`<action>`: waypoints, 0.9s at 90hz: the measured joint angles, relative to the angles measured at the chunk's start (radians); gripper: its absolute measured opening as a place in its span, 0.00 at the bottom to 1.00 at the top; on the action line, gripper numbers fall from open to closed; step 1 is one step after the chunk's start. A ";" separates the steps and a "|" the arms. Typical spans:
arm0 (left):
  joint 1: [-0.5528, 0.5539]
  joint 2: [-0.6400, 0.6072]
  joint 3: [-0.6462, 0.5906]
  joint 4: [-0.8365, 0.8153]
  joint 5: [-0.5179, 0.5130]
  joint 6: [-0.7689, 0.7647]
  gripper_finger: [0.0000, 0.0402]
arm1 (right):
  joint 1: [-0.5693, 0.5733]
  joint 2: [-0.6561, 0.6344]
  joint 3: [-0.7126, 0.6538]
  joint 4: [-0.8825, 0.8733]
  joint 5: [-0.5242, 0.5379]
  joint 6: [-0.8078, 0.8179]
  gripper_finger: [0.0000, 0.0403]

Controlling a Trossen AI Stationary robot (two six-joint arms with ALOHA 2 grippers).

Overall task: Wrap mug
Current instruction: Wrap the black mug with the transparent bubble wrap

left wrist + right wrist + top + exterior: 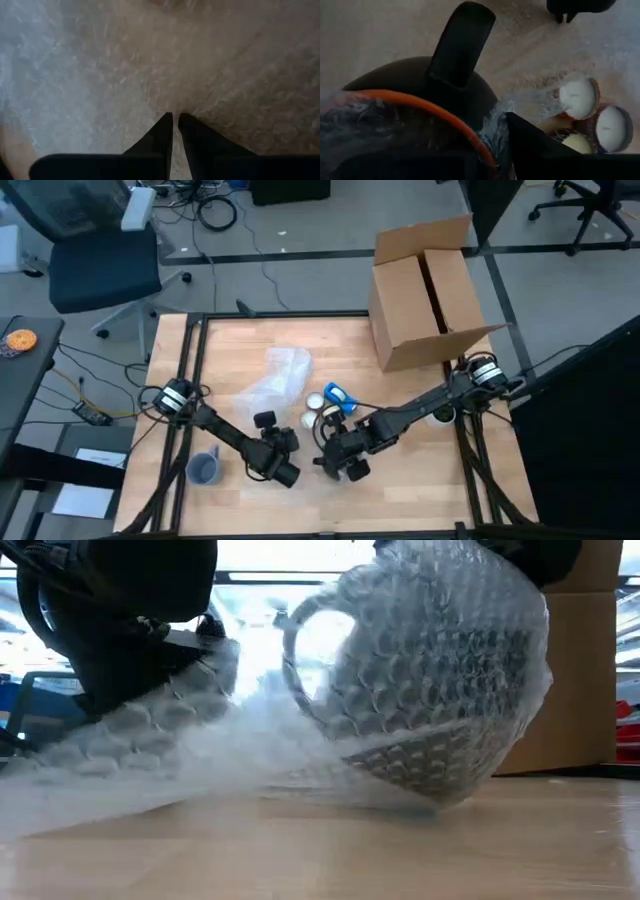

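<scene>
Low in the frame's centre, the right gripper [485, 95] clamps the mug [405, 115] rim, lifting it so the left gripper [175, 122], pinching the wrap [125, 65], can fold it around.

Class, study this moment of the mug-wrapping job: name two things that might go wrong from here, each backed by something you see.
1. The right gripper grips the tilted mug by its rim; it may slip and roll.
2. The left gripper pinches only an edge of the bubble wrap, so the sheet might tear or pull free.
3. The candles sit close by and could get knocked.
</scene>
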 joint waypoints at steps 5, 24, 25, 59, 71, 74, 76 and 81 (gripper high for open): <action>0.000 0.000 0.000 0.000 0.000 0.000 0.07 | -0.004 0.000 0.000 0.000 0.000 0.001 0.11; 0.000 0.000 0.000 -0.005 -0.001 0.000 0.07 | -0.018 0.000 0.000 0.000 0.000 0.095 0.17; 0.000 0.000 0.000 -0.005 -0.001 0.000 0.07 | -0.018 0.000 0.000 0.000 0.000 0.099 0.18; -0.002 0.005 0.021 -0.103 0.011 0.002 0.07 | -0.012 0.000 0.000 0.052 -0.017 0.109 0.37; -0.012 0.005 0.038 -0.113 0.000 0.004 0.07 | -0.012 -0.005 0.000 0.050 -0.019 0.111 0.40; -0.015 0.005 0.041 -0.114 -0.009 0.005 0.07 | -0.012 -0.009 0.000 0.051 -0.019 0.114 0.41; -0.018 0.005 0.044 -0.118 -0.015 0.005 0.07 | -0.012 -0.013 0.000 0.053 -0.019 0.115 0.41; -0.022 0.005 0.052 -0.131 -0.032 0.006 0.07 | -0.011 -0.023 0.000 0.062 -0.018 0.125 0.42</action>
